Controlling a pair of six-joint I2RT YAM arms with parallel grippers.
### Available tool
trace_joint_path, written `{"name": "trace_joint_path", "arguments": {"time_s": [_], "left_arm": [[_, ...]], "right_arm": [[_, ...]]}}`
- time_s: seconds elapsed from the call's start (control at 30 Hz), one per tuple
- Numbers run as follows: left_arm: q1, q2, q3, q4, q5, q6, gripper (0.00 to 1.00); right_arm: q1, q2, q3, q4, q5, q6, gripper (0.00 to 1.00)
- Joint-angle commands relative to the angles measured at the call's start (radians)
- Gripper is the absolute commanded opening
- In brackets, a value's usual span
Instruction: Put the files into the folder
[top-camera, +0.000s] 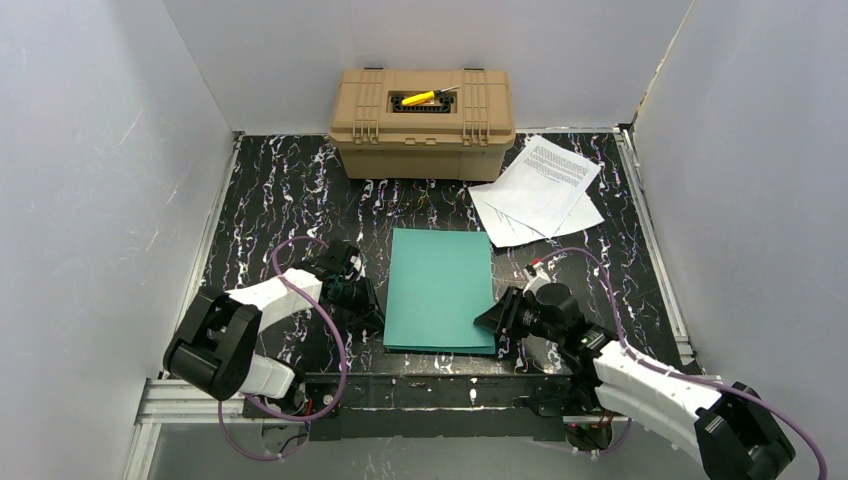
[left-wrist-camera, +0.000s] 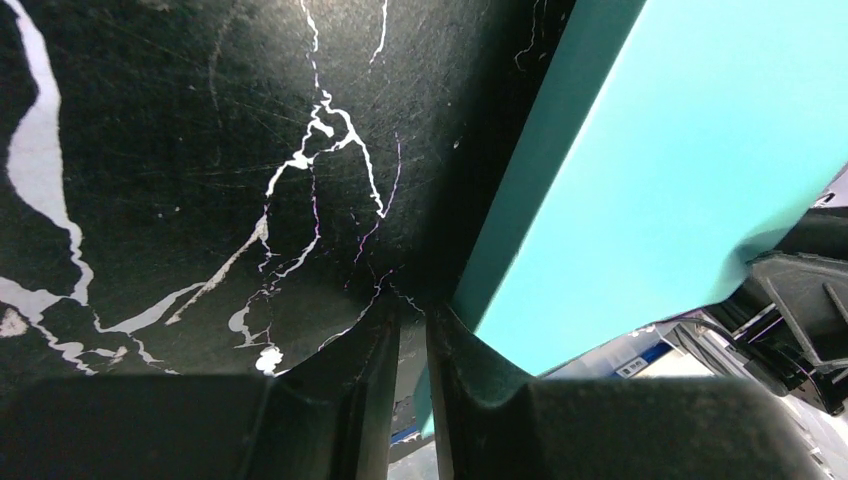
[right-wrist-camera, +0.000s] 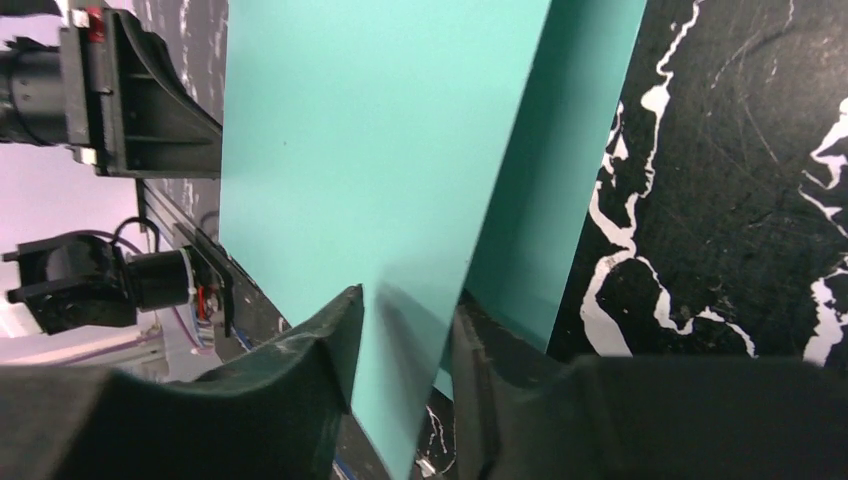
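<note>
The teal folder (top-camera: 440, 290) lies closed on the black marbled table, mid-front. The files, two white printed sheets (top-camera: 540, 188), lie overlapped at the back right, away from both grippers. My left gripper (top-camera: 366, 300) is low on the table at the folder's left edge (left-wrist-camera: 520, 200); its jaws are almost together, with only a sliver of teal in the gap (left-wrist-camera: 411, 335). My right gripper (top-camera: 497, 325) is at the folder's front right edge. Its jaws are closing on the top leaf (right-wrist-camera: 380, 150), raised off the lower leaf (right-wrist-camera: 545, 200).
A tan hard case (top-camera: 422, 122) with a yellow tool on its lid stands at the back centre. White walls close in on three sides. A metal rail (top-camera: 420, 385) runs along the near table edge by the arm bases.
</note>
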Motion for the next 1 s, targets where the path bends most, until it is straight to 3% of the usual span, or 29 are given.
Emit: {"name": "trace_joint_path", "arguments": {"time_s": [0.0, 0.13, 0.2, 0.33, 0.57, 0.97], "left_arm": [[-0.004, 0.04, -0.053, -0.027, -0.103, 0.022, 0.17], [-0.004, 0.033, -0.055, -0.02, -0.092, 0.02, 0.16], [-0.004, 0.025, -0.053, -0.023, -0.092, 0.021, 0.15], [-0.004, -0.004, -0.041, -0.051, -0.097, 0.022, 0.16], [-0.005, -0.105, 0.021, -0.185, -0.156, 0.042, 0.28], [-0.004, -0.285, 0.231, -0.397, -0.125, 0.11, 0.62]], "right_arm": [[0.005, -0.053, 0.0, 0.09, -0.02, 0.041, 0.4], [0.006, -0.093, 0.006, 0.085, -0.015, 0.055, 0.19], [0.006, -0.101, 0.013, 0.076, -0.012, 0.055, 0.01], [0.006, -0.109, 0.039, 0.038, -0.011, 0.037, 0.01], [0.006, -0.123, 0.138, -0.127, 0.025, -0.048, 0.01], [0.008, -0.03, 0.464, -0.455, 0.06, -0.275, 0.01]]}}
